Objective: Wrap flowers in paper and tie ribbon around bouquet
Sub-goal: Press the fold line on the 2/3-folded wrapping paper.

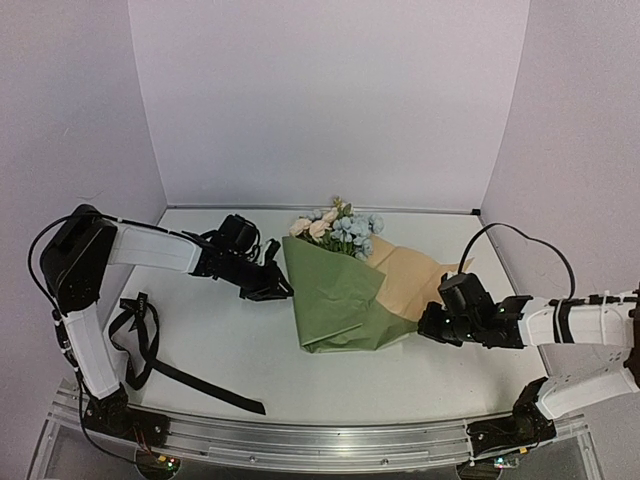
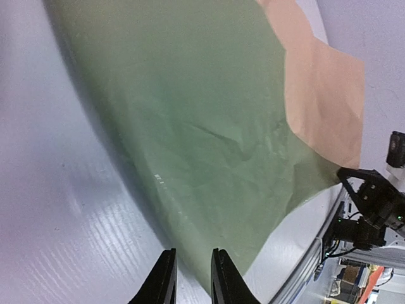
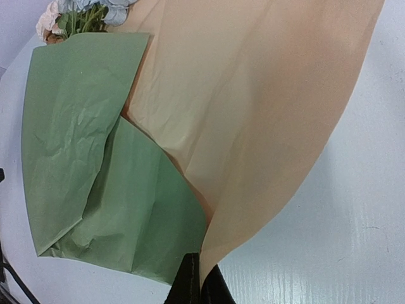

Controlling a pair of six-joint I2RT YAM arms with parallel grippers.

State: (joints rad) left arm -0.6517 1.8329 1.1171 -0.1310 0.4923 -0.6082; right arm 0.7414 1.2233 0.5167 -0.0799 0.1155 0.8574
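The stems of the flowers lie hidden under the paper; only blooms show at its 12 o'clock end. My right claw is cut off at 6 o'clock in its wrist view. Lettering on the ribbon is too small to read.

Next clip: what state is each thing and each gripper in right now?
flowers: lying in the paper, blooms out at the far end.
paper: partly folded over the flowers, tan flap open, untied.
ribbon: loose on the table, apart from the paper.
left gripper: slightly open at the paper's left edge.
right gripper: shut on the paper's tan corner.
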